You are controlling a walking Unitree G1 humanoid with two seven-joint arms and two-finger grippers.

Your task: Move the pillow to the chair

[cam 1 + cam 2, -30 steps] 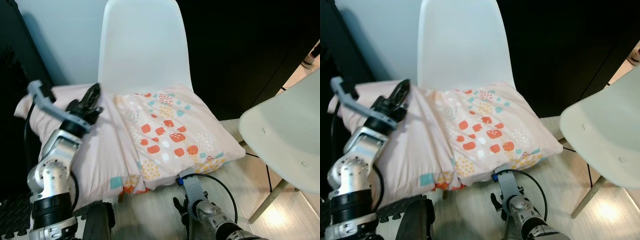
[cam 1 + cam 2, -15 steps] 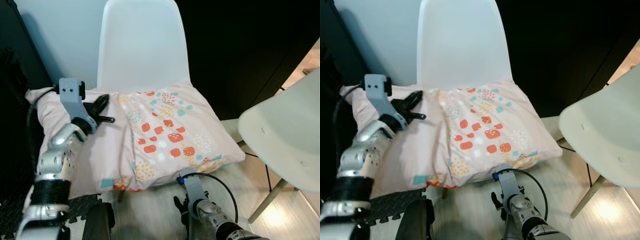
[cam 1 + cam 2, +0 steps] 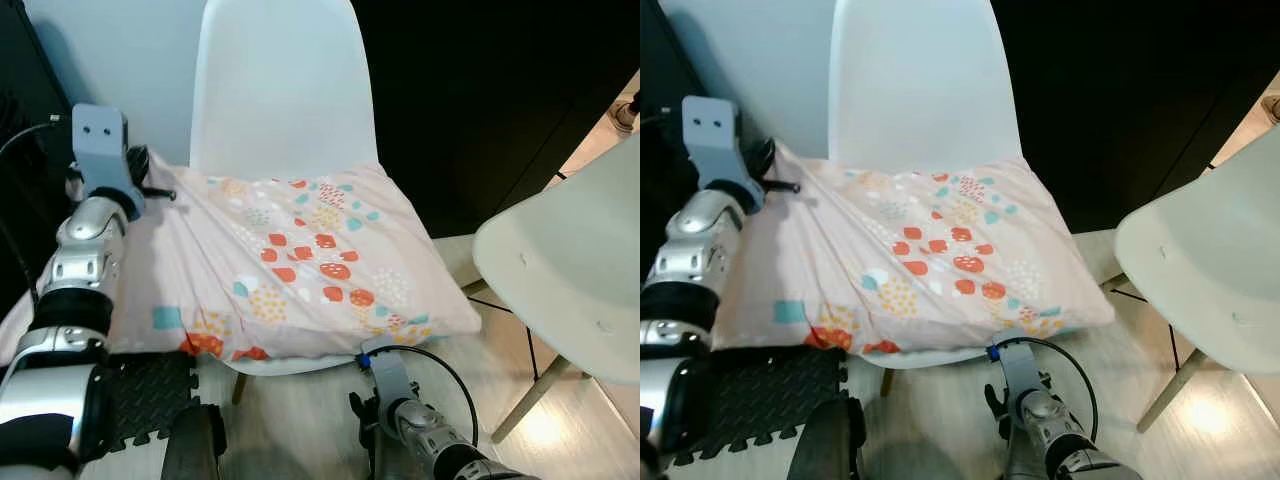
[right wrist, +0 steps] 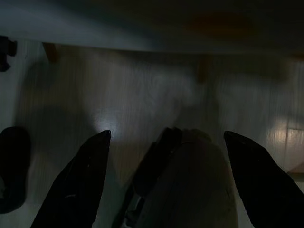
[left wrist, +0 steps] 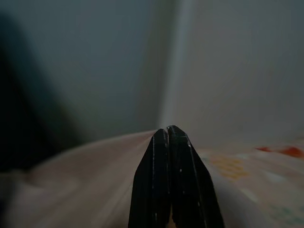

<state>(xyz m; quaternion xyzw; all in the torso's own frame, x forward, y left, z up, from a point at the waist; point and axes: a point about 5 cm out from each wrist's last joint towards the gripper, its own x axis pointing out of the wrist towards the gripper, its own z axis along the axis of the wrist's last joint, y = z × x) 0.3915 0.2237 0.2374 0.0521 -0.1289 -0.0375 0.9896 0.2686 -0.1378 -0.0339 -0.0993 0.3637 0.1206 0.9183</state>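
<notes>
No legible text, labels, brand marks, numbers or signs appear on any surface. The pillow [image 3: 300, 260] carries only a printed pattern of orange, teal and yellow shapes, none forming characters. The white chair [image 3: 280, 90] behind the pillow is unmarked.
</notes>
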